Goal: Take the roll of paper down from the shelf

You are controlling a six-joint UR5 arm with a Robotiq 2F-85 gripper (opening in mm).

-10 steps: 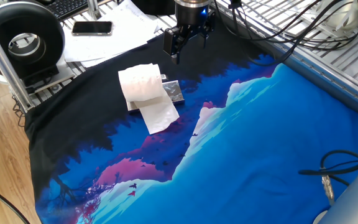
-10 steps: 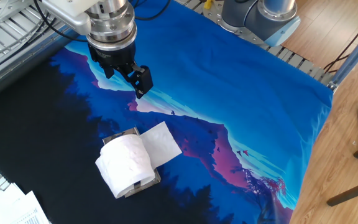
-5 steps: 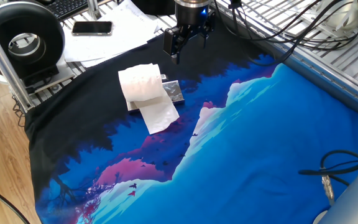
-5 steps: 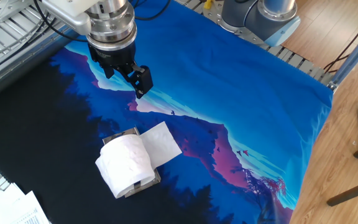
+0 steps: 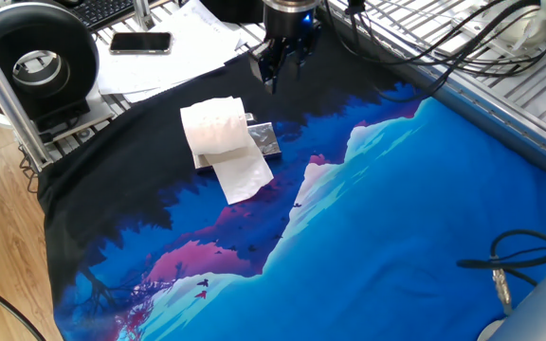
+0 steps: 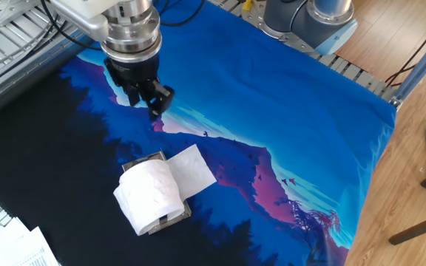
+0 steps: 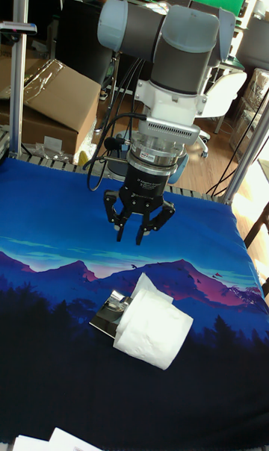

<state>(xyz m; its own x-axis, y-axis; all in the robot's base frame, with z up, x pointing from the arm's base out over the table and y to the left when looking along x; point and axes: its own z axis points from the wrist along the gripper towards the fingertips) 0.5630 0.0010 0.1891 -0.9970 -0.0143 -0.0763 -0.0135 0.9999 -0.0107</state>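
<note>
The white roll of paper lies on its side on the shelf, a low silver foil block on the dark part of the cloth. One loose sheet trails off the roll onto the cloth. My gripper hangs in the air beyond the roll, well apart from it, pointing down. It is open and holds nothing.
A blue and black printed cloth covers the table. Behind the roll lie white paper sheets and a phone. A black round device stands at the left. A wire rack with cables runs along the right.
The gripper has moved its fingers closer together and shifted slightly. The roll and the shelf have not moved.
</note>
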